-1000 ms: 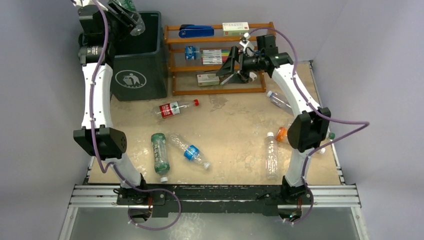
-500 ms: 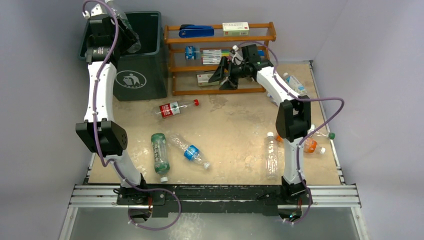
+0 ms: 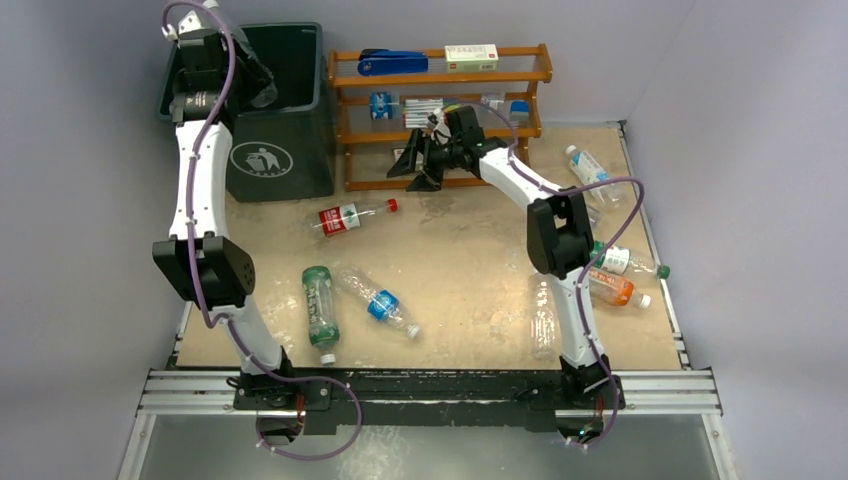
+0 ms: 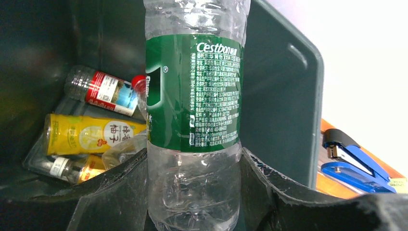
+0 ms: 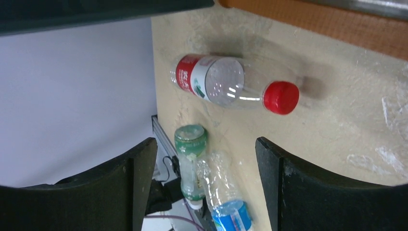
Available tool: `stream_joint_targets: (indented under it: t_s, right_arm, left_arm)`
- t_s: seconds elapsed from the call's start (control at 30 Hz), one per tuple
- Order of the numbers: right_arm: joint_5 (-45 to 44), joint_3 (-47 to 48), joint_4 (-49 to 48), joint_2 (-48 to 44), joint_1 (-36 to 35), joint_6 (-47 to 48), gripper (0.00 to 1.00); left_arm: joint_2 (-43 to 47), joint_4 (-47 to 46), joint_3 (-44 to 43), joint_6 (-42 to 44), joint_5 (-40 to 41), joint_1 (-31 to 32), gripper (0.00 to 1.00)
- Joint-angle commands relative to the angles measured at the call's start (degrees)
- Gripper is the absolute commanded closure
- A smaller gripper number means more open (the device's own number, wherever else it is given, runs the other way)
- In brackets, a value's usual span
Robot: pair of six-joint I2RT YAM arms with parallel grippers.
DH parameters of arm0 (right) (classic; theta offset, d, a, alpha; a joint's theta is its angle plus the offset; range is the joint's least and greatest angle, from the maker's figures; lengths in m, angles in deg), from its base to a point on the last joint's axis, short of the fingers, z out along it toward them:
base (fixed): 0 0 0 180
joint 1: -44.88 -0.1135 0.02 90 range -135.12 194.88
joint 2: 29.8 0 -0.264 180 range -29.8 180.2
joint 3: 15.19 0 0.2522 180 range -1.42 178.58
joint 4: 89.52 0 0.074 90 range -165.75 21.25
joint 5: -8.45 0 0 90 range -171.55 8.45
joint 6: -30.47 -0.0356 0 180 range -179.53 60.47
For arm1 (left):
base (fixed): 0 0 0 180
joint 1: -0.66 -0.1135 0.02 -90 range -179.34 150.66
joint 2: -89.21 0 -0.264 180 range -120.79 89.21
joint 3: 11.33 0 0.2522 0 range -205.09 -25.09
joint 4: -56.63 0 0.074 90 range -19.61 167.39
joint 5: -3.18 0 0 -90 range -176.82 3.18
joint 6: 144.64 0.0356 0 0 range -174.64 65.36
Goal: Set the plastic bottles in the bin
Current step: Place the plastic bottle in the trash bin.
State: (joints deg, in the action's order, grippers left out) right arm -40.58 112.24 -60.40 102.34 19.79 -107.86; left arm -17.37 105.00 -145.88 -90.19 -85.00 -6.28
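Left gripper (image 4: pixel 193 161) is clamped on a clear green-label bottle (image 4: pixel 195 86). The jaws pinch its lower body and the bottle stands upright. It hangs over the open bin (image 3: pixel 285 150) and is not let go yet. The left wrist view shows at least three bottles down inside the bin: a red-label bottle (image 4: pixel 103 90), a yellow bottle (image 4: pixel 91 134) and a small orange-filled bottle (image 4: pixel 72 169). There may be a clear one beside them, hard to tell.

Right gripper (image 5: pixel 206 156) has its jaws apart with nothing between them. It hovers low over the table (image 3: pixel 470 240), just in front of the wooden rack (image 3: pixel 440 75). A red-cap bottle (image 5: pixel 231 86) lies on the table ahead of it, untouched.

Left on the table, from the top view:
- the red-cap bottle
- a dark green bottle (image 3: pixel 320 305)
- a blue-label bottle (image 3: pixel 381 304) just beside it
- a clear bottle (image 3: pixel 543 318), half hidden by the right arm
- an orange bottle (image 3: pixel 612 290)
- a green-cap bottle (image 3: pixel 625 261)
- a far-right bottle (image 3: pixel 586 165) near the edge

That makes about seven loose.

Progress looks like roughly a third done. One more bottle is about to drop from the left side, and the red-cap bottle looks like the right side's likely target. Most of the pickups remain.
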Motion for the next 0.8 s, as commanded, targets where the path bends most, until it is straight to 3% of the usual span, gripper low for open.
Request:
stream_joint_targets:
  t_s: [0.0,0.13,0.3,0.77]
  right_arm:
    - [-3.9,3.9,-4.2,2.9,-0.3,-4.1,0.23]
    - [-5.4,6.3,-3.9,5.7,-0.5,-4.8,0.24]
    - [-6.2,7.2,-4.2,7.6,-0.5,-5.3,0.24]
    - [-8.3,5.3,-4.4,9.2,-0.8,-3.8,0.26]
  left_arm:
    - [-1.2,1.9,-2.5,-2.1,0.7,-1.2,0.46]
    - [-2.6,2.2,-4.9,-2.9,1.0,-1.4,0.46]
    - [-5.2,5.4,-9.2,-3.7,0.4,-1.7,0.25]
    - [2.6,6.0,-8.5,-8.1,-2.9,-1.7,0.19]
